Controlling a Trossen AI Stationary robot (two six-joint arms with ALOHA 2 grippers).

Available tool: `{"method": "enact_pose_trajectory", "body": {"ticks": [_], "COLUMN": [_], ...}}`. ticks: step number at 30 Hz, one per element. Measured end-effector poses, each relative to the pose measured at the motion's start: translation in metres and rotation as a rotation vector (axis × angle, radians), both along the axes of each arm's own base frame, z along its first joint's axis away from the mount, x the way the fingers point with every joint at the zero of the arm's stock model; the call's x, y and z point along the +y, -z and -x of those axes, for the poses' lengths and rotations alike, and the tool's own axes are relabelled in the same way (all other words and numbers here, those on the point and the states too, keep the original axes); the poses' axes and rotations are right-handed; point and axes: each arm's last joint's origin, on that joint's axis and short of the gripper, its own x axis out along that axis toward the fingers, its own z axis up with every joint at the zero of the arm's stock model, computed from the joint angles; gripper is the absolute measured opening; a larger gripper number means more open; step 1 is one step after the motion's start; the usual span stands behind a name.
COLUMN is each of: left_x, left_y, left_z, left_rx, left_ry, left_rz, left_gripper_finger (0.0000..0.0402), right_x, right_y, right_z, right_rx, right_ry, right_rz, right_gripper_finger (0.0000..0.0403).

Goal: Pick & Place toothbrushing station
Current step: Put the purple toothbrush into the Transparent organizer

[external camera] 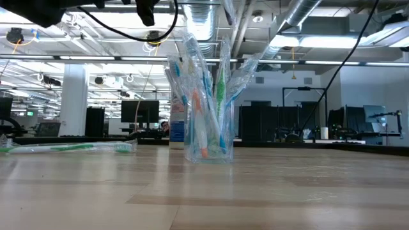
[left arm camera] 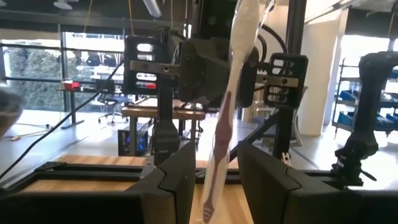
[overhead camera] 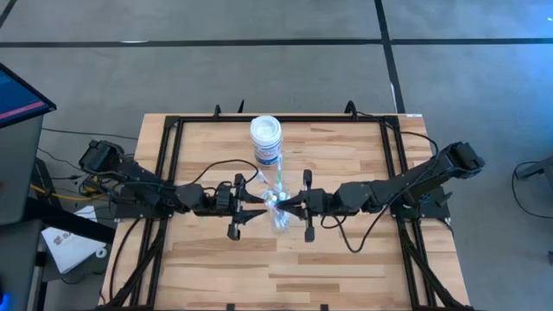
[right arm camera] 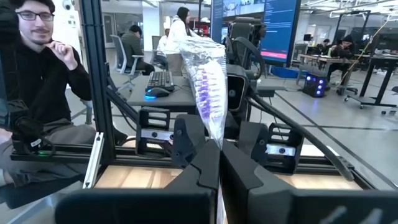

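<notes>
A small clear cup (external camera: 208, 151) stands on the table's middle with several wrapped toothbrushes (external camera: 203, 96) upright in it; it also shows in the high view (overhead camera: 282, 218). My right gripper (right arm camera: 219, 163) is above the cup and shut on one wrapped toothbrush (right arm camera: 210, 87). My left gripper (left arm camera: 217, 180) faces it from the left, open, with its fingers on either side of that same toothbrush (left arm camera: 219, 143) and a small gap on each side. Another toothbrush (external camera: 70, 147) lies flat on the table. My right gripper pinches the toothbrush's clear wrapper (right arm camera: 215, 138) between its two fingers. The fingers come level from the table's right and lie across the brush. The brush stands nearly upright, rising above the fingers (right arm camera: 199, 168). Its lower end hangs below them, between my left gripper's fingers.
A white round jar with a blue label (overhead camera: 266, 136) stands on the table behind the cup, toward the far edge. A black frame (overhead camera: 168, 164) borders the table's sides and far edge. People sit at desks in the room beyond.
</notes>
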Motion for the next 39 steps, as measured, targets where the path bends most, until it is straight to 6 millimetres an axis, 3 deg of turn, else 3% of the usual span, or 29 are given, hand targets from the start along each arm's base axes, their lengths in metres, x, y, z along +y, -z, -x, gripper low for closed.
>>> {"method": "enact_pose_trajectory", "body": {"ticks": [9,20,39], "left_x": [0.006,0.001,0.000], "left_y": [0.009,0.008,0.006], "left_z": [-0.011,-0.042,-0.043], "left_rx": [-0.066,-0.071,-0.078], "left_ry": [-0.019,0.012,-0.026], "left_rz": [0.017,-0.003,-0.084], "left_gripper_finger": [0.0113,0.0113,0.0113], "right_x": [-0.001,-0.001,0.003], "right_y": [0.000,0.002,0.002], "right_z": [0.000,0.000,0.001], "right_rx": [0.005,0.015,0.019], "right_ry": [0.003,0.002,-0.010], "right_rz": [0.001,0.003,0.004], "right_gripper_finger": [0.0000,0.0000,0.0000]}}
